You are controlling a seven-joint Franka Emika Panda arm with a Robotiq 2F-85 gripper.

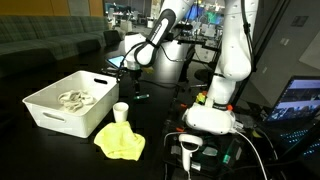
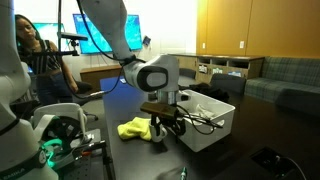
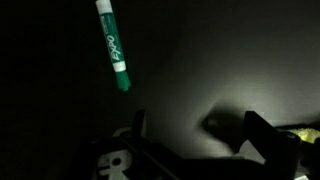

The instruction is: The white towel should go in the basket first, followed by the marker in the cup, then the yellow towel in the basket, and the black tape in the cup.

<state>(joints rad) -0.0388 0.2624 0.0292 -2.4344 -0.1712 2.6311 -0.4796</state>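
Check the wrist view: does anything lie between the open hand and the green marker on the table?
Nothing visible does. The marker lies alone on the bare dark table, ahead of the open hand. The yellow towel shows only at the picture's edge, off to one side of that path.

White arm [image 1: 232, 60], one: rises upright from its base, bends over at the top, then reaches forward and down. Wrist [image 2: 155, 75], grey-white: turned downward. Hand [image 2: 166, 122], black: points down, fingers [image 3: 268, 142] spread wide, empty.
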